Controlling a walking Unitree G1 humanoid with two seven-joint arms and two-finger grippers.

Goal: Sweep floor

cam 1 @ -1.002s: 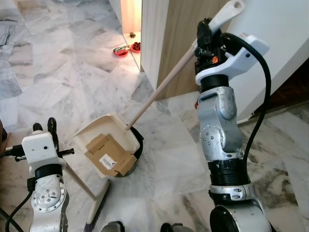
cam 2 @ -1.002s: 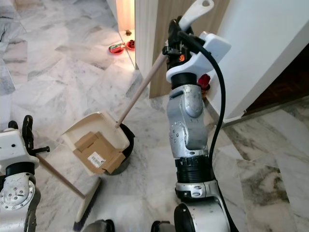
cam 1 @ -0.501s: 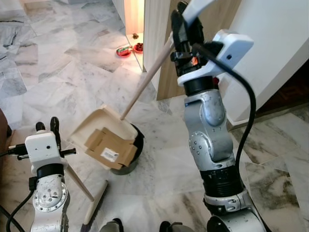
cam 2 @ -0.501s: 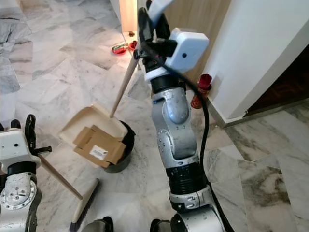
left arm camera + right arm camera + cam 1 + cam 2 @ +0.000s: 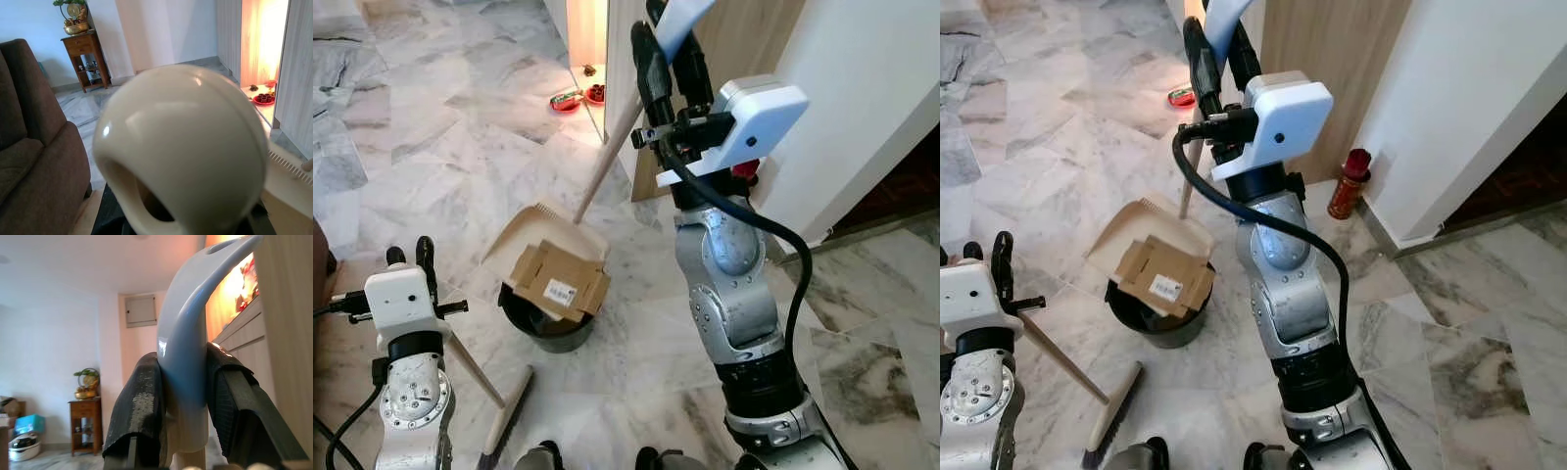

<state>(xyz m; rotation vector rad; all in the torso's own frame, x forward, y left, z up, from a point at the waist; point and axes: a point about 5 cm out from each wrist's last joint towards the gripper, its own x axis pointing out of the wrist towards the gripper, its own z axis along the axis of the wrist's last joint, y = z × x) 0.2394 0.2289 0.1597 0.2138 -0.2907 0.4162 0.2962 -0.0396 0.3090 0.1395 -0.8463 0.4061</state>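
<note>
**Dustpan tilted over the bin, broom held low on your left**

Dustpan [image 5: 536, 227], cream plastic with a toothed back edge, sits tipped above the black bin [image 5: 548, 323], its mouth sloping down toward the bin's opening. Note the surroundings first: a grey-veined marble floor [image 5: 431, 157], a wood-panelled partition [image 5: 1332, 69] and a white wall [image 5: 1489, 88].

Your right arm rises through the middle of the head views. Its right gripper [image 5: 668, 61] is clamped on the pale plastic grip [image 5: 193, 333] that caps the dustpan's long wooden handle [image 5: 612, 157]; in the right wrist view both textured black fingers [image 5: 139, 406] press flat against that grip, one on each side.

A flattened brown cardboard box [image 5: 558, 284] lies across the bin's rim, partly on the dustpan's lip. It bears a small white printed label [image 5: 557, 290]; the print is too small to read.

Low on your left, the left gripper [image 5: 406, 262] holds the thin wooden stick of the broom [image 5: 504, 416], whose head rests on the floor. The left wrist view shows the broom's rounded cream end cap [image 5: 186, 147] close up, blurred. A red bottle [image 5: 1346, 184] stands by the partition.
</note>
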